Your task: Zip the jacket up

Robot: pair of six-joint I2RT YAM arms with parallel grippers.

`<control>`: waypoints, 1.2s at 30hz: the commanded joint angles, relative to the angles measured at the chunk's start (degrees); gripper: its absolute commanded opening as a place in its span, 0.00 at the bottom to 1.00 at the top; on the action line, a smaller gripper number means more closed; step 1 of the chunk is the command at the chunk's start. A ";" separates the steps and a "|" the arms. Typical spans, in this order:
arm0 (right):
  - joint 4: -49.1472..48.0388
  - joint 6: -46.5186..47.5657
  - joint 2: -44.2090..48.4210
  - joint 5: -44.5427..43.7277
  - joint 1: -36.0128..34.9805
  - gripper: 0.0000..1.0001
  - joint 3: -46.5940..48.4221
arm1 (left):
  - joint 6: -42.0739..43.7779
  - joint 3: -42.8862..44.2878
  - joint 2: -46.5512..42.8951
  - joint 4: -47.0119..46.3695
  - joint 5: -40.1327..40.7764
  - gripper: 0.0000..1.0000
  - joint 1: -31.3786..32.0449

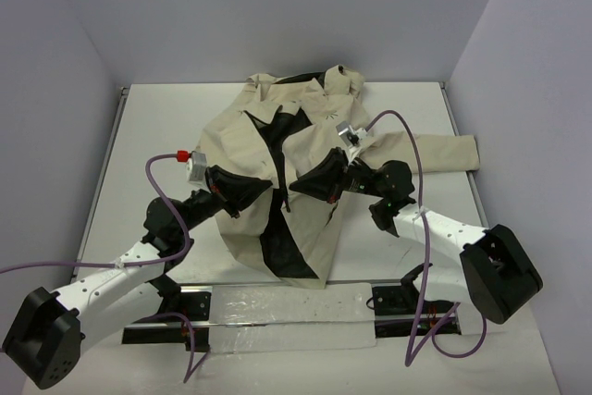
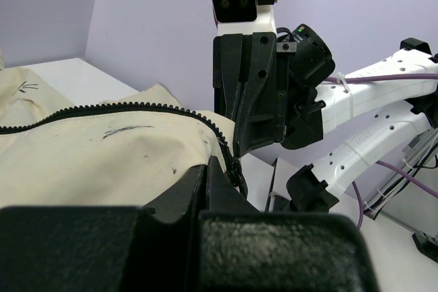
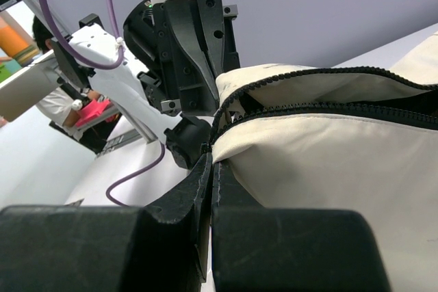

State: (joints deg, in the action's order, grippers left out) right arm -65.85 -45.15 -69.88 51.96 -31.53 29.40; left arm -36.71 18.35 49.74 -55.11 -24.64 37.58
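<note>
**Position.** The large cream fabric jacket (image 1: 310, 150) lies on its back on the white table (image 1: 157, 127), hood at the far end and hem toward the arm bases. Its front is open, and the black inner lining (image 1: 287, 247) shows as a dark strip down the middle.

**Grippers.**
- The left gripper (image 1: 265, 193) has its 2 fingers pressed together on the inner edge of the left front panel, about halfway down. No gap shows between the fingers in its wrist view.
- The right gripper (image 1: 296, 186) is likewise clamped, on the edge of the opposite panel.
- The 2 grippers face each other tip to tip and close together. Each holds a lifted fold of cloth.

**Zipper.** The dark zipper teeth (image 2: 102, 109) run along the raised edge in both wrist views. I cannot make out the slider or the bottom pin with any certainty.

**Assessment.** The jacket is not yet zipped. The step in hand appears to be bringing the 2 front edges together.

**Recommendations.**
- Keep both grips firm and at matching height, so that the teeth rows run parallel rather than crossing.
- Close the panels slowly, since the fingertips are near enough to collide.
- Keep the cloth lightly taut toward the hem. Slack or bunched lining could be caught in the teeth.
- Locate the slider before releasing either edge.
</note>
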 commanded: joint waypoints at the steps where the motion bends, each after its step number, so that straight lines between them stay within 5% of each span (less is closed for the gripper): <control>1: -5.94 -0.54 0.15 -0.20 -0.71 0.00 2.98 | 1.48 1.87 -1.11 -1.46 0.06 0.00 0.54; 36: -14.59 -5.24 -2.65 -4.43 -1.10 0.00 3.23 | 1.05 1.51 -1.61 -1.20 -0.45 0.00 1.29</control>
State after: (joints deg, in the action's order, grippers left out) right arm -72.30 -50.06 -72.58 50.28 -32.03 29.63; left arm -35.83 18.35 49.03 -54.20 -24.25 38.03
